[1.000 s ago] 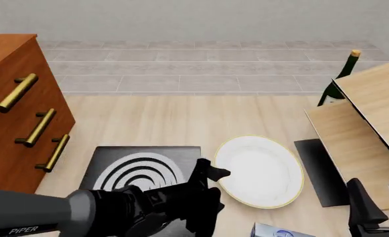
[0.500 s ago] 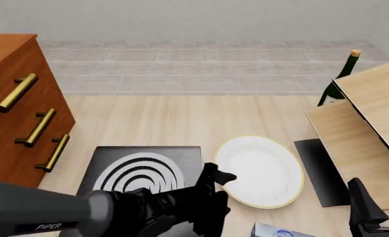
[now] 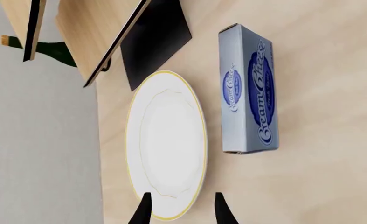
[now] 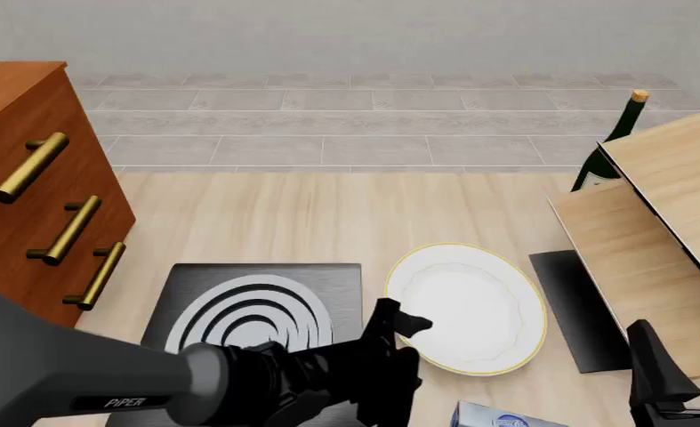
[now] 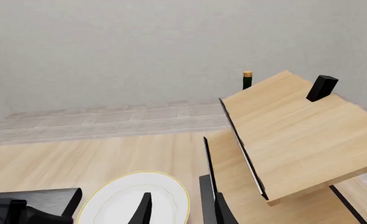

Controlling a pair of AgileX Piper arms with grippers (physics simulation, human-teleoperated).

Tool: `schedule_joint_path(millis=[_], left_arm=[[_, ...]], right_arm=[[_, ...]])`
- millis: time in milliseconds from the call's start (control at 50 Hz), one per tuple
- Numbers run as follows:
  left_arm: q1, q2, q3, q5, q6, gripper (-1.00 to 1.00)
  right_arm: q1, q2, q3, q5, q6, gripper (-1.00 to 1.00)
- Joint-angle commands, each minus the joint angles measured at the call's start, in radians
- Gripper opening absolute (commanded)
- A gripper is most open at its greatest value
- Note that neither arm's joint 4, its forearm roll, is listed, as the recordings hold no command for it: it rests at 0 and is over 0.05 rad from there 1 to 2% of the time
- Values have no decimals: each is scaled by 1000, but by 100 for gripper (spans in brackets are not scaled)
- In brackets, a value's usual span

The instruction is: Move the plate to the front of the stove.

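round white plate with thin gold rim [image 4: 469, 307] on the wooden bench [image 4: 290, 218], right of the dark ringed stove [image 4: 254, 307] — left pincer [image 3: 181, 211] parted, empty, straddling its near rim.

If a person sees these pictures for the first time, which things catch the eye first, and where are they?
The white plate lies on the wooden table, right of the stove with its pale rings. The dark left arm fills the lower left of the front view, and its open claw is at the plate's near rim. A brown drawer cabinet with brass handles stands at the far left.
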Motion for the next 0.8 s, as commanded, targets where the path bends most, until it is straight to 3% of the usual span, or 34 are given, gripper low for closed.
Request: schedule_joint_path(millis=[20, 800], left_arm=[[0, 31, -14, -9, -4, 100], [32, 129, -101, -11, 8, 100]], right_arm=[[0, 0, -2, -1, 1, 100], [-3, 0, 0, -10, 11, 100]])
